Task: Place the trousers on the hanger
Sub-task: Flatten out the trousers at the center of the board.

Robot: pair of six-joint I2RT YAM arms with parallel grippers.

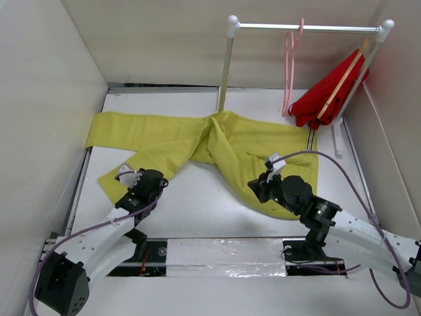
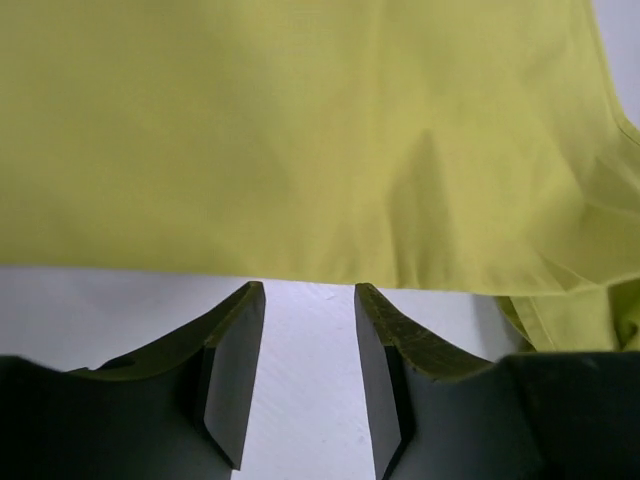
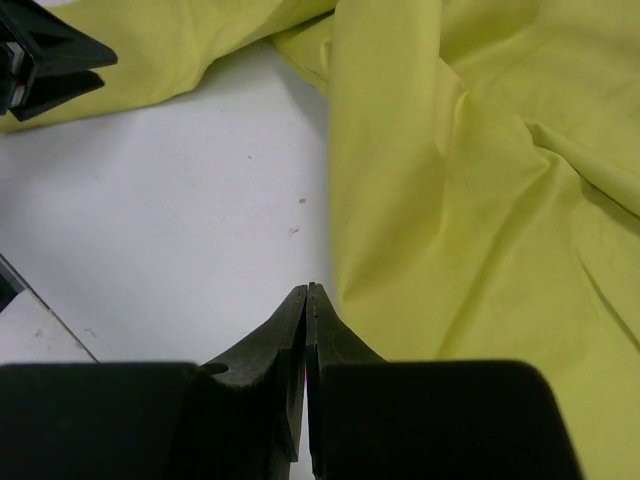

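1. table (image 1: pixel 197 204): white surface with pale walls on three sides; my two arms are mounted at its near edge.
2. trousers (image 1: pixel 250 151): yellow, lying spread and creased on the table. the two legs run out toward the left wall. the bunched wide part lies at the right, below the rail. they are not on any hanger.
3. rail (image 1: pixel 309 27): a metal bar on white posts at the far right corner.
4. red garment (image 1: pixel 322 99): draped on a wooden hanger (image 1: pixel 342 82), tilted, at the right end of the rail.
5. hanger (image 1: pixel 289 66): thin, pink, hooked over the rail just left of the red garment. it hangs bare.
6. my left gripper (image 2: pixel 308 290): released. the jaws stand apart with bare table showing between them, and the tips sit just short of the near edge of a trouser leg.
7. my right gripper (image 3: pixel 307 290): clenched, the fingers pressed together. the tips meet right at the left edge of the wide part of the trousers. i cannot tell whether any cloth is pinched.
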